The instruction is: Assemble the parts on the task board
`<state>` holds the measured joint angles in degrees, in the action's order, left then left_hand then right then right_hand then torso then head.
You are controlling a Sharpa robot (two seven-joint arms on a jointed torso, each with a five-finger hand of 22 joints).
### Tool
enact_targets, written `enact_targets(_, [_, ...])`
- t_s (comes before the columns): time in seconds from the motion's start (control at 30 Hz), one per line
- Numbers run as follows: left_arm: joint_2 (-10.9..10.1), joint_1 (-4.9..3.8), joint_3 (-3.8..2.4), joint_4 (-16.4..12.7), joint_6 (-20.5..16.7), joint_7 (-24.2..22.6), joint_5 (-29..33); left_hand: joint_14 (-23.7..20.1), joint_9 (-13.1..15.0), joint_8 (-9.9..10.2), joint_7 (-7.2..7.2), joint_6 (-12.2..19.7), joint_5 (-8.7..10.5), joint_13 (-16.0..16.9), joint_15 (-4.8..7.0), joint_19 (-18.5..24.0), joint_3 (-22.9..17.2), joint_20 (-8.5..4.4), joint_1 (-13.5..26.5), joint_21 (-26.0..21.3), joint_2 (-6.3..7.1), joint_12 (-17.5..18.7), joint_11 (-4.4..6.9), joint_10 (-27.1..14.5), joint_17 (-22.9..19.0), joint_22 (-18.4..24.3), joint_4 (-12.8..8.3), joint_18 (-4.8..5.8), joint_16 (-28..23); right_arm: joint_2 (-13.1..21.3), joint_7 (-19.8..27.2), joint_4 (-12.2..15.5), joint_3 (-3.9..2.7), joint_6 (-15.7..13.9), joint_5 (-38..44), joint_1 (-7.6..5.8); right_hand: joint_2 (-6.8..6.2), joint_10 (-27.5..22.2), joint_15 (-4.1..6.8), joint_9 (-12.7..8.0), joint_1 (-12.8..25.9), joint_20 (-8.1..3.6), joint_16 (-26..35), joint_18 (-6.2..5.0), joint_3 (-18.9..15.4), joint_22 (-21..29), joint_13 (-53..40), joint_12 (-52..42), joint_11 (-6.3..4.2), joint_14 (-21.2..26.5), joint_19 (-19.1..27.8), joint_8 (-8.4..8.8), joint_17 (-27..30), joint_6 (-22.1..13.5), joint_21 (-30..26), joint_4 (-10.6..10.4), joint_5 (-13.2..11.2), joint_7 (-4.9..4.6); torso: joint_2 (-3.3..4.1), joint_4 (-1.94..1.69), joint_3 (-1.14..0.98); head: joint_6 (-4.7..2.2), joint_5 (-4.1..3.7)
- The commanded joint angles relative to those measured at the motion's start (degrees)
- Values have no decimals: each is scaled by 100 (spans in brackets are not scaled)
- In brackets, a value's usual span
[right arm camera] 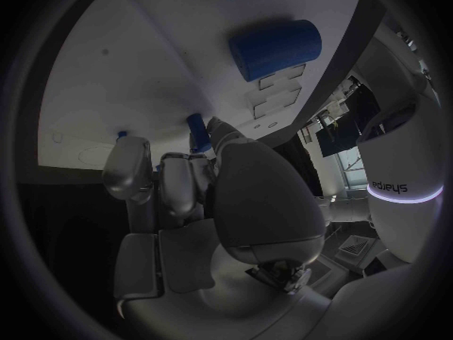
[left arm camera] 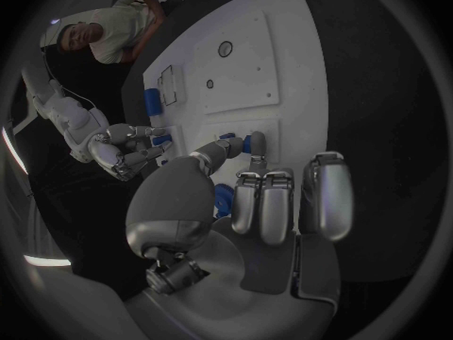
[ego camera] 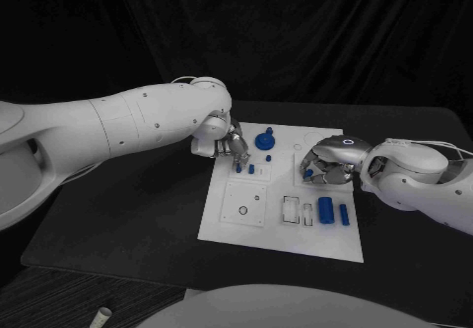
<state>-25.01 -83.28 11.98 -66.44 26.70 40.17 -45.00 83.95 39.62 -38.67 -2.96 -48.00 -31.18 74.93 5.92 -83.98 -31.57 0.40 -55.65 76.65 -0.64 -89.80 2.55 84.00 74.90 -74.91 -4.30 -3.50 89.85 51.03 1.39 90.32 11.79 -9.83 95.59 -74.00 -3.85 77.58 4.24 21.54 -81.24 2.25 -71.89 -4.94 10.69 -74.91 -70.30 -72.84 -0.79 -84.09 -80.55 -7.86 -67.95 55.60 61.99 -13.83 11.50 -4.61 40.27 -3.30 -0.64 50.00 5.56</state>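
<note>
Task board: white plate lying flat in the middle of the black table.
Left hand: over the board's far left part, thumb and a finger pinching a small blue peg that stands on the board.
Right hand: at the board's far right part, fingers curled around a small blue part.
Loose parts: two blue cylinders lie side by side near the right edge; a blue knob stands near the far edge.

Two bulky white arms are showing small dark screws along smooth rounded shells — each ending in a silver, segmented robot hand: left robot hand, right robot hand. A thin cable is looping at each wrist.
</note>
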Motion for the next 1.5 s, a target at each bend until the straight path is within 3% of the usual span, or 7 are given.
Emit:
enact_targets(0.03, [1,33,10,-11,-94,-18,8,605,4,14,67,-49,-17,1498,-23,-128,-836,22,-8,-21,-52,3,3,594,1510,-1142,-808,72,15,10,-85,6,-2,48,14,13,-12,-6,13,-9,-53,-19,30,-49,10,-670,310,18,-12,-14,26,31,5,11,-20,26,30,-5,5,8,0,0,3])
enact_targets(0.6, [-12,34,10,-13,166,79,8,605,9,48,68,-63,-1,1475,-26,-117,-825,25,-15,-52,-56,57,-2,580,1510,-1133,-803,66,15,12,-93,11,-2,60,14,13,-8,-76,9,-13,-53,-16,174,-72,20,-628,429,125,-9,32,65,40,155,-2,-158,30,31,-8,4,5,-1,0,4])
enact_targets(1.5, [-53,35,11,14,30,53,7,605,12,98,63,-76,24,1473,-25,-103,-815,27,-34,-86,-61,60,0,580,1510,-1123,-803,58,15,13,-86,20,-2,49,14,14,-12,-94,8,-13,-49,-15,227,-82,21,-607,460,158,-8,48,82,41,205,-3,-221,32,30,-9,8,8,10,0,13])
